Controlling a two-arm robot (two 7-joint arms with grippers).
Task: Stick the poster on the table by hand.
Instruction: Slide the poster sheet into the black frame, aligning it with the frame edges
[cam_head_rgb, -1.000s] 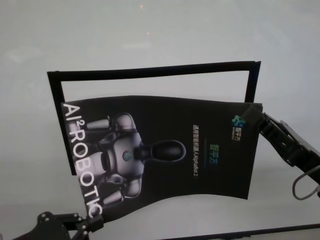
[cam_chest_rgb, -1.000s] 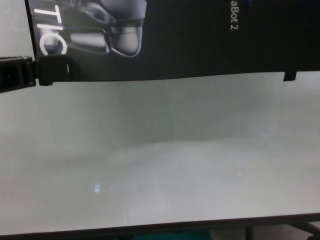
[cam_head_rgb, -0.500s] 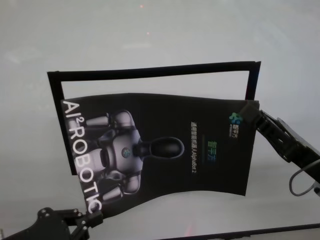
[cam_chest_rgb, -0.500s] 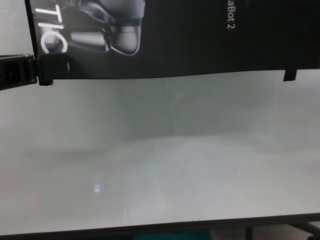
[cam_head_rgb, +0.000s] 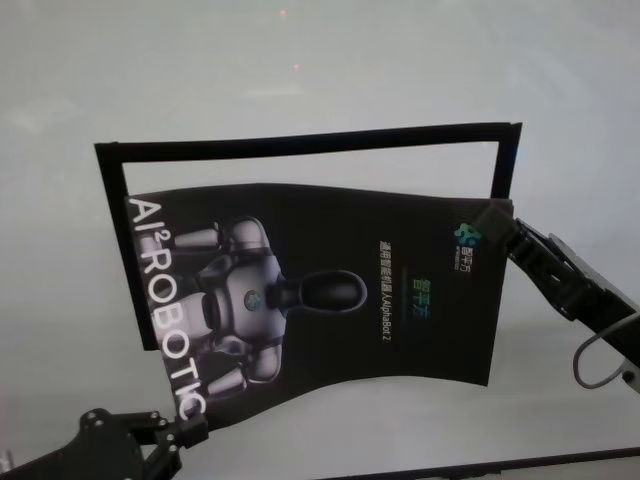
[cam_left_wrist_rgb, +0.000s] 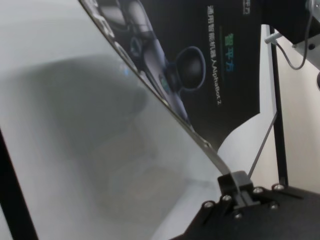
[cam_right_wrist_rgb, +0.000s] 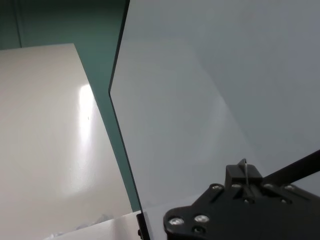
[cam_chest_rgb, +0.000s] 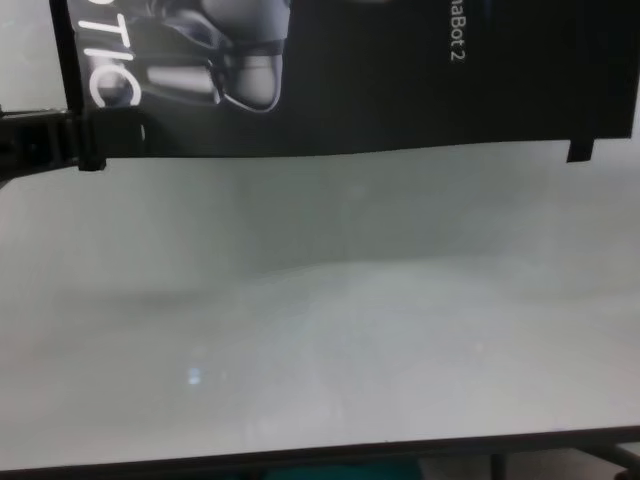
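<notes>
The poster (cam_head_rgb: 330, 300), a glossy black sheet with a grey robot picture and white letters, hangs bowed just above the white table (cam_head_rgb: 300, 60). My left gripper (cam_head_rgb: 190, 430) is shut on its near left corner. My right gripper (cam_head_rgb: 497, 218) is shut on its far right corner. The chest view shows the poster's near edge (cam_chest_rgb: 400, 80) off the table, with the left gripper (cam_chest_rgb: 92, 140) clamping it. In the left wrist view the left gripper (cam_left_wrist_rgb: 234, 181) pinches the sheet's thin edge. In the right wrist view the right gripper (cam_right_wrist_rgb: 243, 176) holds the sheet edge-on.
Narrow black tape strips (cam_head_rgb: 300, 142) form a three-sided frame on the table behind and beside the poster. A small black tab (cam_chest_rgb: 578, 151) sticks out below the poster's near right corner. The table's dark front edge (cam_chest_rgb: 320, 455) runs close to me.
Both grippers have carried the poster a little farther from me. Its far edge now lies closer to the top tape strip, and the sheet still looks bowed.
</notes>
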